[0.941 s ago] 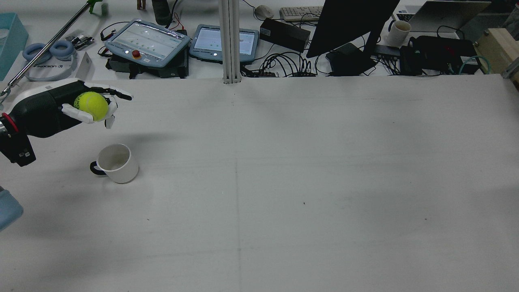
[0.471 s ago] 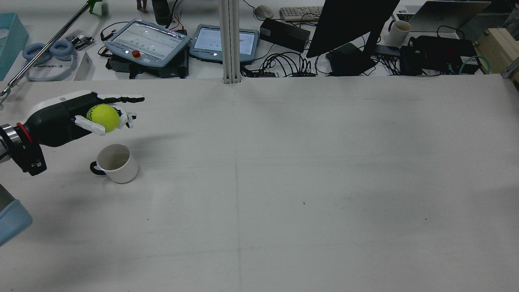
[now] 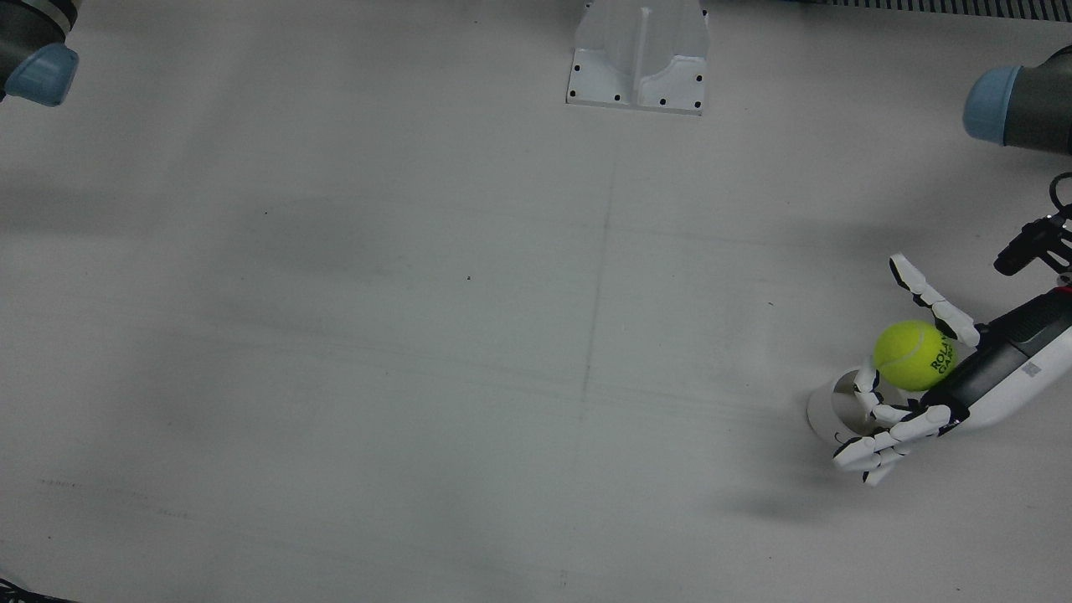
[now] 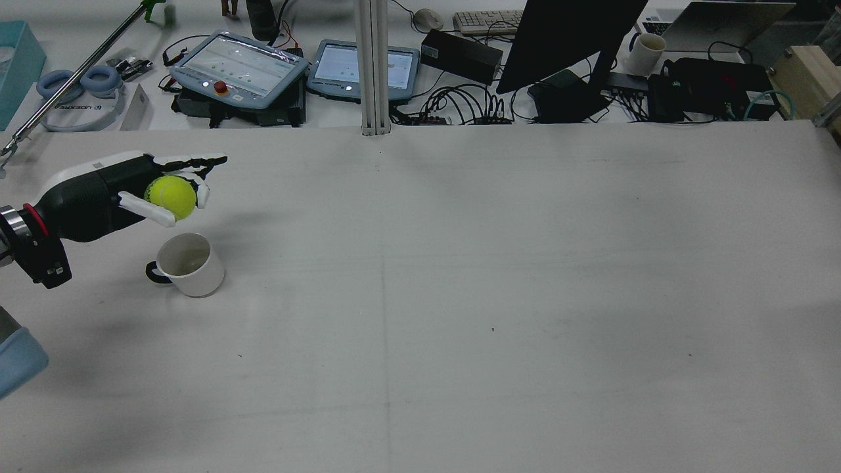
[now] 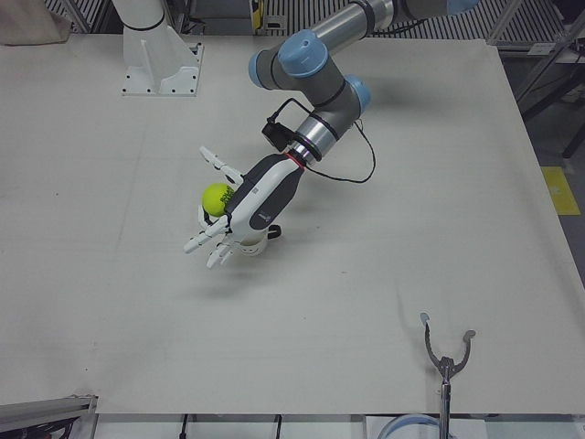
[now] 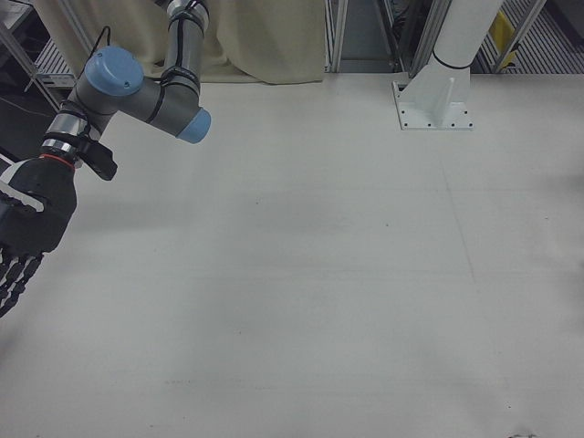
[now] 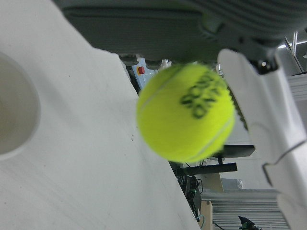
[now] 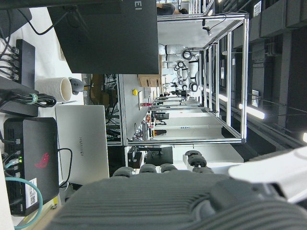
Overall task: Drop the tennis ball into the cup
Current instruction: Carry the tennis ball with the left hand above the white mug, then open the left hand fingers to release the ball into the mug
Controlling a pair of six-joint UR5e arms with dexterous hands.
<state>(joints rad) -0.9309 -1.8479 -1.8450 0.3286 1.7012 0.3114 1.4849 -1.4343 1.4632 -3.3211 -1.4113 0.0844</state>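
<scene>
My left hand (image 4: 112, 190) hangs above the table, shut on a yellow-green tennis ball (image 4: 171, 197). A curled finger holds the ball against the palm; the thumb and the other fingers stretch out straight. The hand (image 3: 963, 377) and ball (image 3: 914, 356) also show in the front view. The ball hangs just over the rim of a white cup (image 4: 190, 263) with a dark handle, off the centre of the mouth. The cup (image 3: 833, 410) stands upright and looks empty, partly hidden under the fingers. The left hand view shows the ball (image 7: 186, 112) and the cup's mouth (image 7: 14, 120). My right hand (image 6: 27, 228) is open and empty, far off at the table's side.
A column base (image 3: 638, 54) stands at the robot's edge of the table. A grabber tool (image 5: 445, 366) lies at the operators' edge. Pendants (image 4: 240, 69), a monitor (image 4: 565, 39) and cables sit on the bench beyond the table.
My left hand has moved right and down with the ball until it hangs over the cup. Its outer fingers are still stretched out. The cup has not moved.
</scene>
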